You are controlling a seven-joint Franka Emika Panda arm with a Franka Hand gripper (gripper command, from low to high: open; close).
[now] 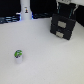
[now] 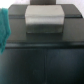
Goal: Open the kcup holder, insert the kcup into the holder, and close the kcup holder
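The kcup, a small white pod with a green top, stands alone on the white table towards the exterior view's left. The kcup holder, a black boxy unit with a slotted front, sits at the back on the exterior view's right; no pulled-out tray shows. My gripper hangs just above and behind the holder, far from the kcup, too blurred to read its fingers. The wrist view is filled by the holder's black surface with a grey rectangular block on it. The kcup is out of the wrist view.
A white bottle-like object stands at the table's back edge, with dark and blue clutter beside it. A teal object shows at the edge of the wrist view. The white table stretches between kcup and holder.
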